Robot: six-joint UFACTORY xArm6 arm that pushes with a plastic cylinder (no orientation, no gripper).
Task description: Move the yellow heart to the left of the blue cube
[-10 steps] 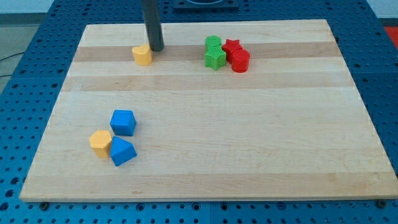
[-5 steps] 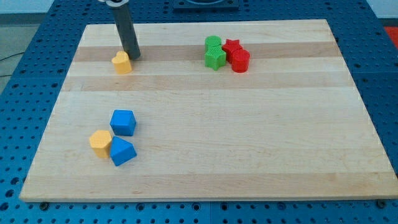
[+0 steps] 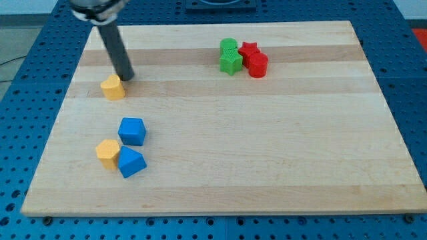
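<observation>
The yellow heart [image 3: 113, 87] lies on the wooden board [image 3: 267, 133] at the view's upper left. My tip [image 3: 126, 77] touches its upper right side. The blue cube [image 3: 132, 131] sits below the heart, at the view's lower left, a short gap away. A second blue block [image 3: 131, 162] lies just below the cube, with a yellow-orange block [image 3: 107, 153] against its left side.
Two green blocks [image 3: 229, 55] and two red blocks [image 3: 254, 59] cluster at the view's upper middle. The board rests on a blue perforated table [image 3: 27, 80].
My tip has slid down and to the view's left, pushing the yellow heart from the top edge toward the blue cube. The other blocks have not moved.
</observation>
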